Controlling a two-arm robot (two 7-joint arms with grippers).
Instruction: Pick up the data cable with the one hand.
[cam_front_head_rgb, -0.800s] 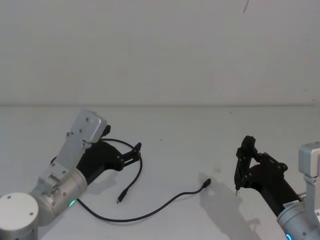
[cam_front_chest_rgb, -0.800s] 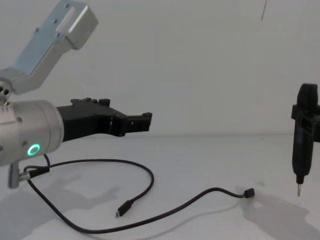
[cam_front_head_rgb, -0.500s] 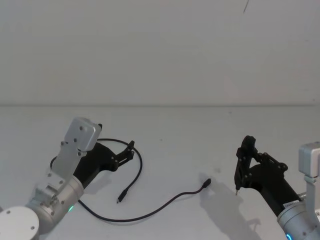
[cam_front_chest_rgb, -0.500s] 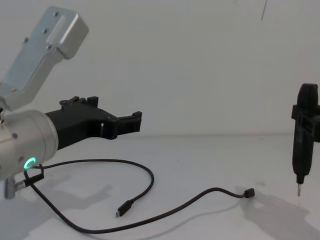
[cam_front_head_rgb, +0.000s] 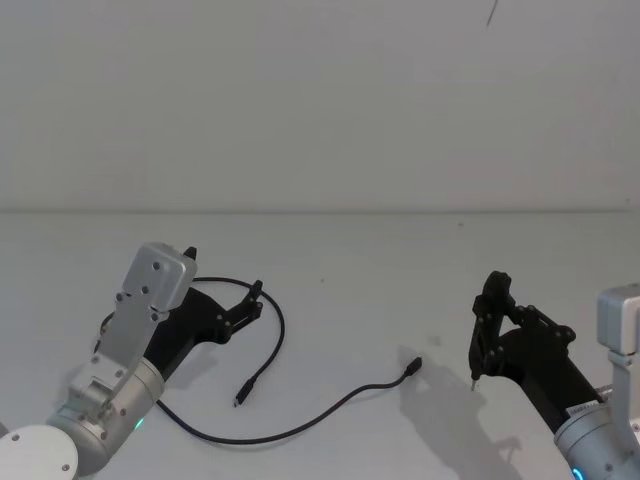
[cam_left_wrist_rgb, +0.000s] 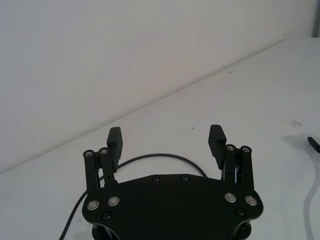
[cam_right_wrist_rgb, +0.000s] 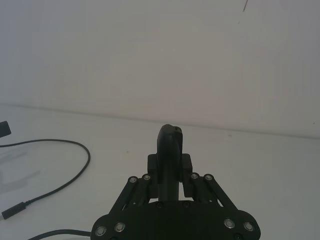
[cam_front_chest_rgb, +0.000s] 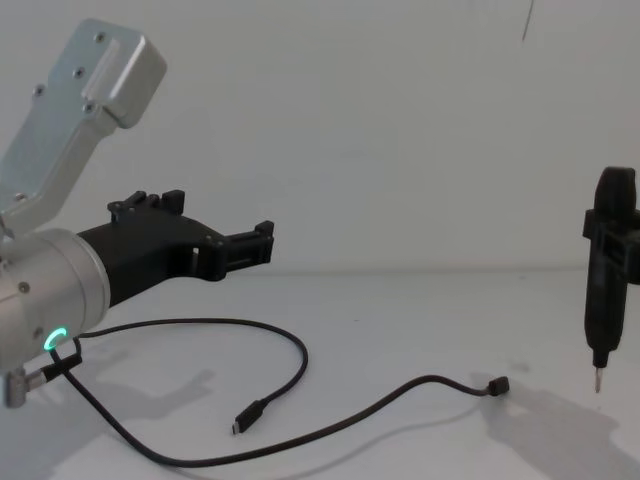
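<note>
A white table (cam_front_head_rgb: 340, 250) meets a plain white wall (cam_front_head_rgb: 300, 100) – a thin dark streak (cam_front_head_rgb: 492, 12) marks the wall's upper right – and at the right a black pen-shaped tool (cam_front_chest_rgb: 606, 270) stands nearly upright, metal tip pointing down at the tabletop.

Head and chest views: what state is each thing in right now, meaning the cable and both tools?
data cable: lying slack in a loose curve on the table, both plugs free, not gripped.
left tool: open, raised over the cable's loop, not touching it.
right tool: shut, tip pointing down, held above the table off to the right, apart from the cable.
</note>
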